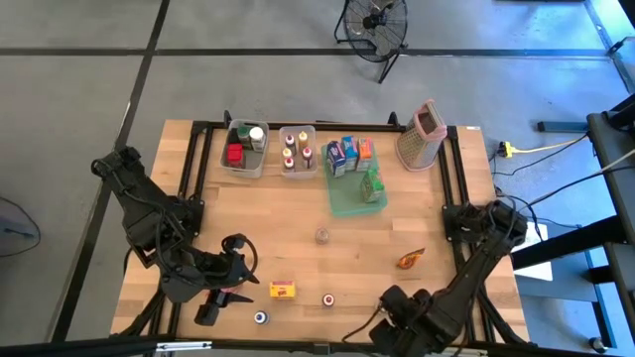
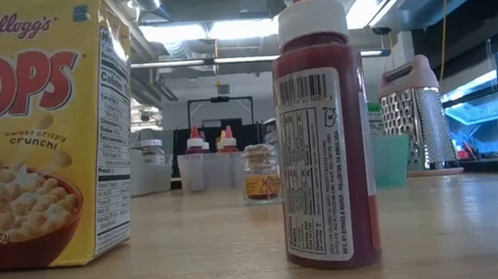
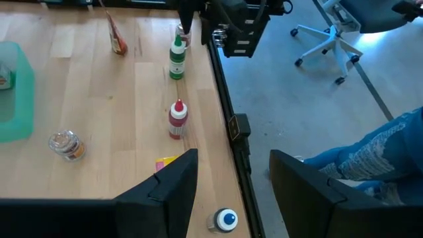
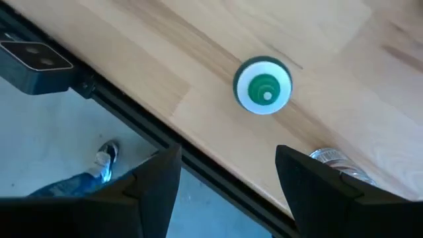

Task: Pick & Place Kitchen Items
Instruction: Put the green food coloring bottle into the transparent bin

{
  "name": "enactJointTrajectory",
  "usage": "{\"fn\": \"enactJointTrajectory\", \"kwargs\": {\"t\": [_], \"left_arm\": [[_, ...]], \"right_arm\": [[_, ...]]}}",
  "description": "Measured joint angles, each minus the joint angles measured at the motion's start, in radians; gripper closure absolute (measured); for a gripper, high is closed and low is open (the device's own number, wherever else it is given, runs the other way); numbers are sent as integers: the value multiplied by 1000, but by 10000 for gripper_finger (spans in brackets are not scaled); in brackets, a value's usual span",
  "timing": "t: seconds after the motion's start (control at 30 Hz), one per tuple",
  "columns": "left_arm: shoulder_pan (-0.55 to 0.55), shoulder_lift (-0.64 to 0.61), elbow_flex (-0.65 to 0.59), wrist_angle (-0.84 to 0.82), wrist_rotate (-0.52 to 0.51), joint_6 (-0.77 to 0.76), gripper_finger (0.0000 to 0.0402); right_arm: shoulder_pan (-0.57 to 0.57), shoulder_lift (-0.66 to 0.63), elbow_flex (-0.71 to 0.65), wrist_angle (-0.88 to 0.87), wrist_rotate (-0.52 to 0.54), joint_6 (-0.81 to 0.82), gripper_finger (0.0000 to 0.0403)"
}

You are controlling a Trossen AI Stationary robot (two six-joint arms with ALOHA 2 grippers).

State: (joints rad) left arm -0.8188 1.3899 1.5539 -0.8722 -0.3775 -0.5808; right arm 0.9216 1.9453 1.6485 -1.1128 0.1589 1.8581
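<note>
Small kitchen items stand near the table's front edge: a yellow carton, a red-capped bottle and a blue-capped jar. A clear jar stands mid-table and an orange packet lies to its right. My left gripper hangs open at the front left, above the blue-capped jar, with nothing between its fingers. At the front right, my right gripper points down, open and empty, near a green-capped bottle that stands upright by the front edge.
Two clear bins of small jars, a green tray with cartons and a box grater line the far side. A person's leg and shoe show past the front edge. Bare wood lies mid-table.
</note>
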Motion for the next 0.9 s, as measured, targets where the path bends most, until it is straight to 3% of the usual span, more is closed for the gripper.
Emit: {"fn": "enactJointTrajectory", "kwargs": {"t": [0.53, 0.9], "left_arm": [[0, 0, 0, 0, 0, 0, 219], [0, 0, 0, 0, -6, 0, 219]], "right_arm": [[56, 106, 0, -40, 175, 28, 154], [37, 165, 0, -57, 216, 31, 154]]}}
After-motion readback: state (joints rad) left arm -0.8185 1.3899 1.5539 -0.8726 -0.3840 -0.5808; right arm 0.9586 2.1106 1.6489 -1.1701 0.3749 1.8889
